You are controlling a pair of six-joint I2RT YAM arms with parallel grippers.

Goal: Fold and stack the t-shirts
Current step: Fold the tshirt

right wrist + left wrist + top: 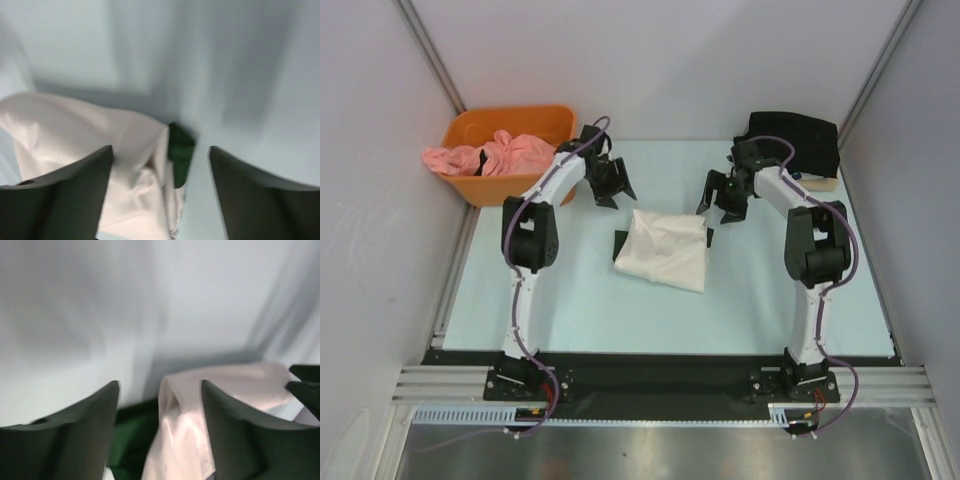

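Cream t-shirt (665, 250) lay folded into a rough rectangle near the middle of the pale surface (570, 310). A dark green sleeve (180, 150) poked out at its far right corner, and another dark bit showed at the left edge.

Left tool (610, 185) hung just off the shirt's 11 o'clock corner. Its 2 fingers were spread apart with nothing between them and the cloth lying loose below.

Right tool (725, 200) hung at the shirt's 1 o'clock corner, also spread wide and gripping nothing.

Orange bin (510, 122) sat at 10 o'clock on the surface, with a pink t-shirt (495, 155) heaped in it and spilling over the left rim.

Black t-shirt (795, 140) lay folded at 2 o'clock, well apart from the cream one.
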